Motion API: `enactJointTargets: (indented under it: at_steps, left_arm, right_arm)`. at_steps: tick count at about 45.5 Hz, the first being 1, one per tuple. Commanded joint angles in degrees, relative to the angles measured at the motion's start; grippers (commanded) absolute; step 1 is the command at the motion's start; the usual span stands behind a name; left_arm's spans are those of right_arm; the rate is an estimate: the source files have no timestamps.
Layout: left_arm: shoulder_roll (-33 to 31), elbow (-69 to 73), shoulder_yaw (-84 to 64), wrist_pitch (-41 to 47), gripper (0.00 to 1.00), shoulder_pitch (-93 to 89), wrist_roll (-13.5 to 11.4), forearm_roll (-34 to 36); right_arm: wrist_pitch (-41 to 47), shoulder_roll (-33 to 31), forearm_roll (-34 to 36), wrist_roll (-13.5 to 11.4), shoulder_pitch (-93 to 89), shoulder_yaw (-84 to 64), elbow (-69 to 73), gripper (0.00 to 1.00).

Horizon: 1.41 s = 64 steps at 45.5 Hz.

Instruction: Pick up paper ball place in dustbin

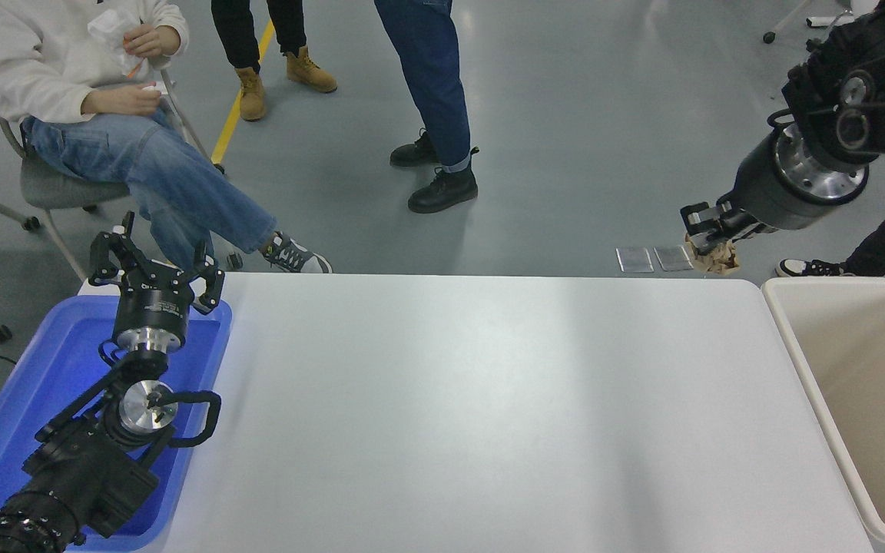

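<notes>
The fingers [707, 223] of the right gripper [713, 232] are clamped on the paper ball [716, 259], which hangs below them, lifted well clear of the worktop [473, 399] and seen against the grey floor past its far edge. Outward from there, the right arm runs up and off to the picture's top right corner. The dustbin [784, 322] stands at the worktop's right end, open and showing nothing inside in the part in view; the ball sits to the left of its far-left corner, not yet over the opening. The step in hand looks to be the carry: the pick is done and the drop is not. The next move likely calls for swinging the ball rightward until it is above the bin's mouth, inside the rim, and only then parting the fingers, since a light wad released near the edge could fall outside. The left gripper [157, 265] is parked at the lower left over a blue tray [4, 430], its fingers spread and holding nothing. By count: one paper ball, one dustbin, one blue tray, two grippers.
</notes>
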Motion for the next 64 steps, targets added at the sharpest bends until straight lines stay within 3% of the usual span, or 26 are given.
enactJointTargets:
  at_steps: [1, 13, 18, 23, 30, 42, 51, 64]
  left_arm:
    - [0.0, 0.0, 0.0, 0.0, 0.99, 0.0, 0.0, 0.0]
    - [0.0, 0.0, 0.0, 0.0, 0.99, 0.0, 0.0, 0.0]
    - [0.0, 0.0, 0.0, 0.0, 0.99, 0.0, 0.0, 0.0]
    - [0.0, 0.0, 0.0, 0.0, 0.99, 0.0, 0.0, 0.0]
    - [0.0, 0.0, 0.0, 0.0, 0.99, 0.0, 0.0, 0.0]
    - [0.0, 0.0, 0.0, 0.0, 0.99, 0.0, 0.0, 0.0]
    - [0.0, 0.0, 0.0, 0.0, 0.99, 0.0, 0.0, 0.0]
    - [0.0, 0.0, 0.0, 0.0, 0.99, 0.0, 0.0, 0.0]
  right_arm:
    - [0.1, -5.0, -5.8, -0.3, 2.6, -5.9, 0.8, 0.00]
    - [0.0, -28.8, -24.6, 0.2, -5.5, -6.0, -10.4, 0.00]
    - [-0.6, -36.5, -26.9, 0.5, -14.5, -0.3, -19.7, 0.00]
    - [-2.3, -38.7, -27.0, 0.5, -29.4, 12.2, -28.4, 0.00]
    - [-7.5, -37.1, -27.0, 0.7, -54.9, 34.7, -41.5, 0.00]
    - [-21.7, -21.7, -25.7, 0.8, -87.4, 59.4, -61.0, 0.00]
    - [-23.0, -12.6, -20.4, 0.7, -94.4, 67.6, -69.3, 0.00]
    - [-23.1, -9.5, -18.4, 0.6, -96.4, 71.2, -71.0, 0.00]
